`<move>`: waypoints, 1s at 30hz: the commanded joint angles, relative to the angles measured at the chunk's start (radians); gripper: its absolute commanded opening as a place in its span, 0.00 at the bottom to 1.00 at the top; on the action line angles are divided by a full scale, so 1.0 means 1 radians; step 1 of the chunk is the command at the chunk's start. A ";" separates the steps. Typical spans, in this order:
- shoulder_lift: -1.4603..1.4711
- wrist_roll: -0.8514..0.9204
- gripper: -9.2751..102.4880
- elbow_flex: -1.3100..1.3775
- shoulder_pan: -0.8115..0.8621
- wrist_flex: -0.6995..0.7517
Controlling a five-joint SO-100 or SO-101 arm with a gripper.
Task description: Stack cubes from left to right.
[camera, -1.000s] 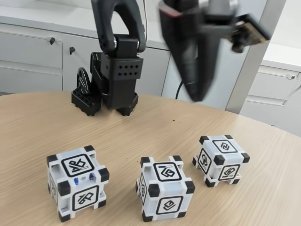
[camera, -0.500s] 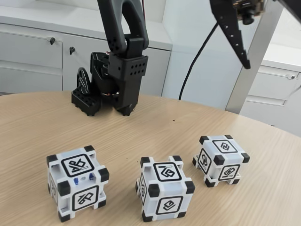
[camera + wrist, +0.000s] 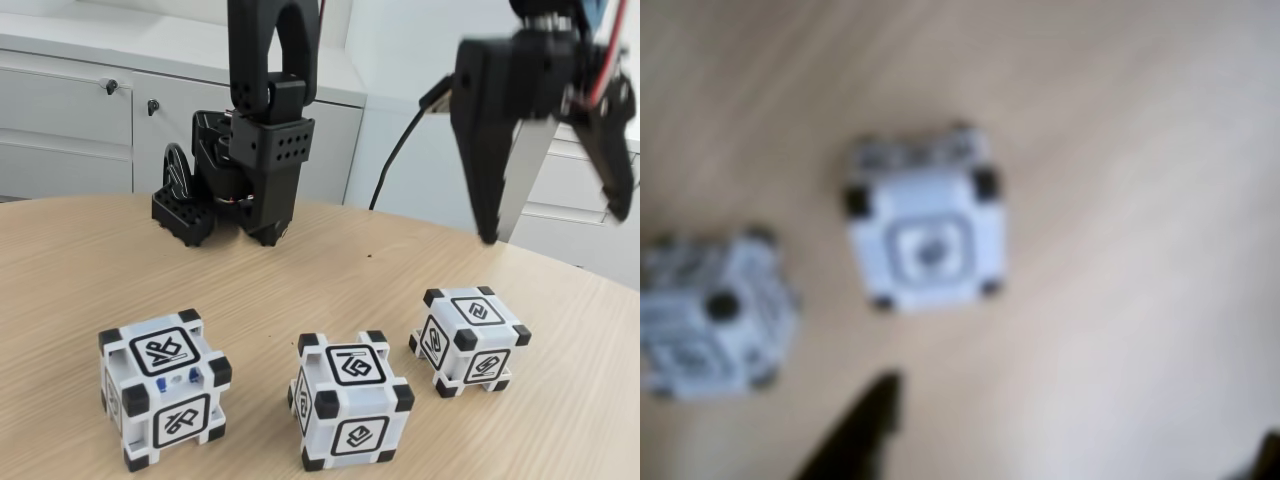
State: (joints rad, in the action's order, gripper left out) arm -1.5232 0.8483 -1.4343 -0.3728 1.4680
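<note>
Three cubes sit upright in a row on the wooden surface [image 3: 330, 270], none stacked. Above the right cube [image 3: 469, 339], the gripper [image 3: 555, 225] hangs with fingers spread apart, empty. The middle cube [image 3: 350, 400] stands left of it, the blue-flecked cube [image 3: 163, 387] farthest left.

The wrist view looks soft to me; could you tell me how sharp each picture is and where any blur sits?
The wrist view is blurred all over: two cubes show, their glyphs unreadable. The fixed view is sharp on the table and three cubes; the open gripper is slightly motion-blurred.
</note>
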 commanded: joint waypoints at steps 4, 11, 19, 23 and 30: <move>0.114 -0.003 0.42 0.029 0.011 0.006; 0.170 -0.064 0.42 0.029 0.011 0.052; 0.152 -0.112 0.42 0.031 0.000 0.255; 0.167 -0.112 0.42 0.044 0.009 0.253; 0.170 -0.032 0.42 0.032 0.011 0.252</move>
State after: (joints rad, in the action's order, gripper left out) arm -1.3468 0.7885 -1.4312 -0.3728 1.7058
